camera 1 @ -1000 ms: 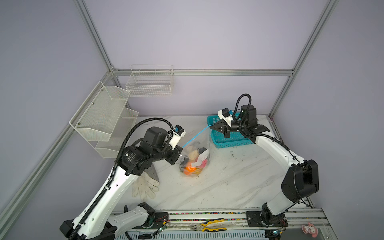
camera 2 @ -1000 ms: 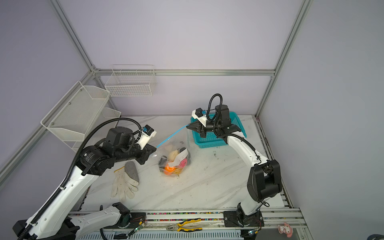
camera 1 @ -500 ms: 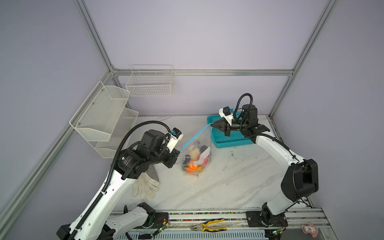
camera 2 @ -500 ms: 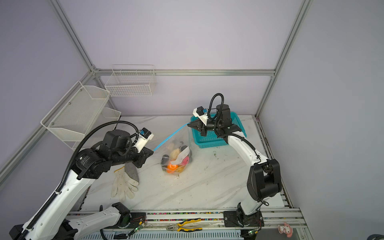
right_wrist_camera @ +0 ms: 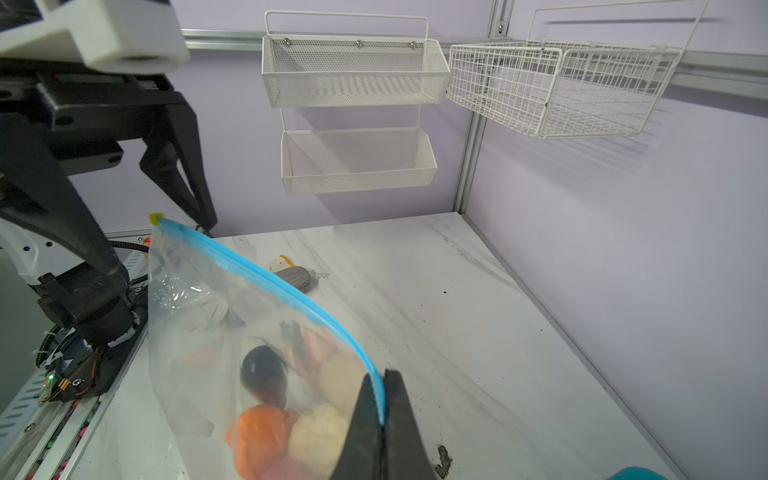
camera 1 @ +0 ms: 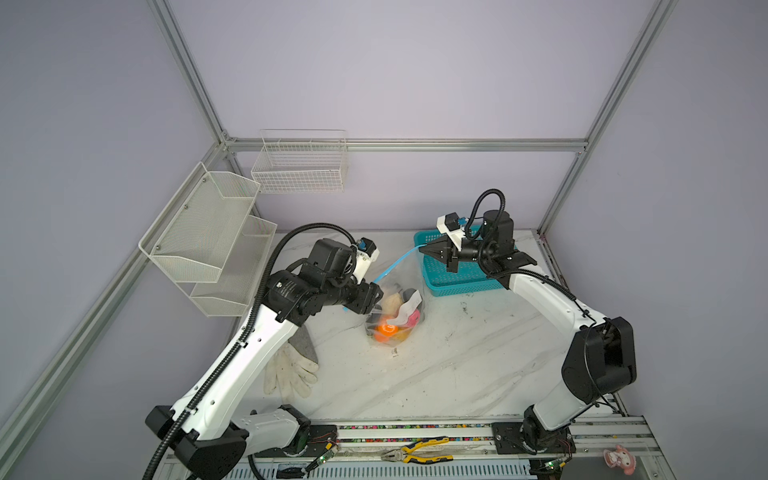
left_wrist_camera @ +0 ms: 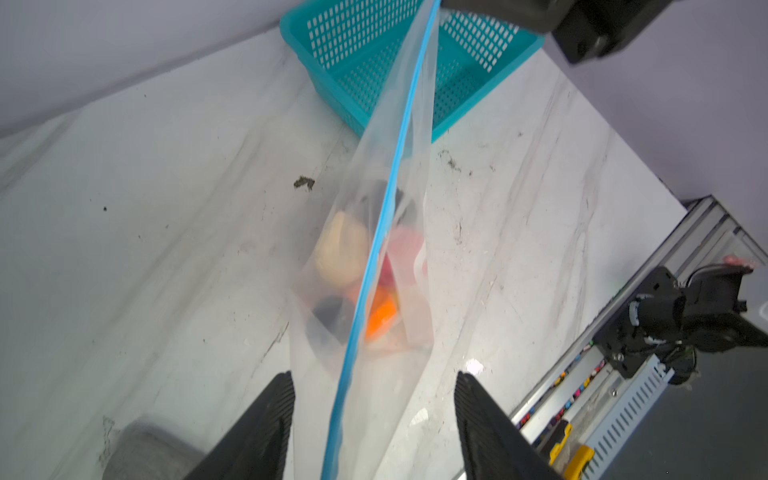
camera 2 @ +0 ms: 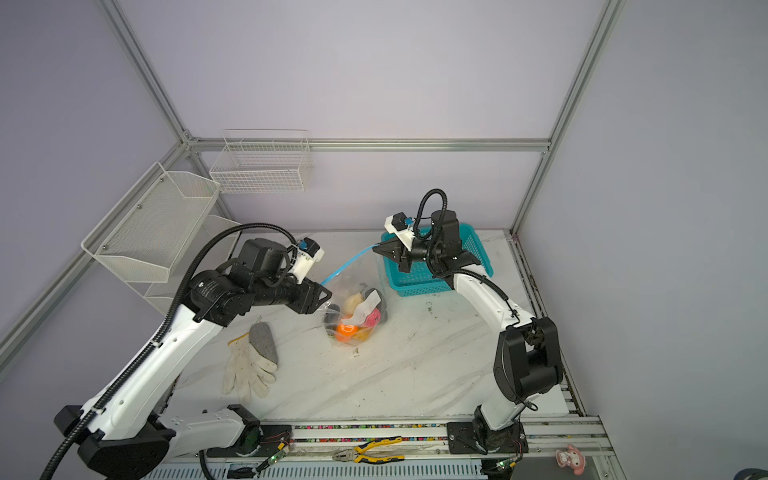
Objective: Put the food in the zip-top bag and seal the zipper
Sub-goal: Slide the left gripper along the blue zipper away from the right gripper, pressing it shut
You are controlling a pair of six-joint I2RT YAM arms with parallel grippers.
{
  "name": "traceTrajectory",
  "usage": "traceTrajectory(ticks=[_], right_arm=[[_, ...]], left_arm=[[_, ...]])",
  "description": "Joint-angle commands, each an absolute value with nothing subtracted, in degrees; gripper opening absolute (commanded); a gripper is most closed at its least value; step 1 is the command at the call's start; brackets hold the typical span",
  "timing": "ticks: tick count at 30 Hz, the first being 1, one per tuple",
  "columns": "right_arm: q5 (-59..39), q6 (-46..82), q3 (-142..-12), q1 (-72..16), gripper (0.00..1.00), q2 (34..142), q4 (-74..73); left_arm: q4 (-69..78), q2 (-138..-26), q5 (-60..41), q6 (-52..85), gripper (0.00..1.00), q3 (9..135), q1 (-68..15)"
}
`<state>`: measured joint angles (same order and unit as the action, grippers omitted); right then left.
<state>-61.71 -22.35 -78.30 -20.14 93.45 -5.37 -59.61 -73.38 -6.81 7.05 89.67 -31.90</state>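
Right arm [camera 1: 544, 295] raised, right jaws pinched tight on the zipper [right_wrist_camera: 270, 280] of the bag [right_wrist_camera: 195, 345]. Left arm [camera 1: 245, 357] raised too; we find left jaws now parted astride that strip, previously clamped.

Bright even light from above, faint shadows, small glare on tabletop [left_wrist_camera: 540, 249], left wrist view blurry.

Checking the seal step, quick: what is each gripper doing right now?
Left gripper: open, fingers either side of the zipper, holding nothing.
Right gripper: closed on the zipper at the bag's edge.
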Motion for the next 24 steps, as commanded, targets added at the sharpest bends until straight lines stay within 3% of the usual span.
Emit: traceTrajectory(ticks=[1, 8, 19, 24], right_arm=[[-63.01, -21.6, -78.37, -20.79, 0.0, 93.98, -8.05], [-63.02, -21.5, -78.76, -20.85, 0.0, 93.78, -7.43], [-63.28, -20.93, -79.19, -20.86, 0.0, 94.3, -7.4], [-62.87, -20.8, -79.45, -20.86, 0.0, 94.48, -7.29]], left_arm=[[-53.0, -76.88, -6.45, 8.83, 0.61, 97.0, -31.31], [-50.24, -80.49, -13.86, 6.87, 0.47, 98.21, -29.93], [-52.1, -82.65, -15.79, 5.32, 0.1, 99.45, -29.84], [-52.45, -82.33, -15.63, 5.45, 0.04, 99.45, -29.88]])
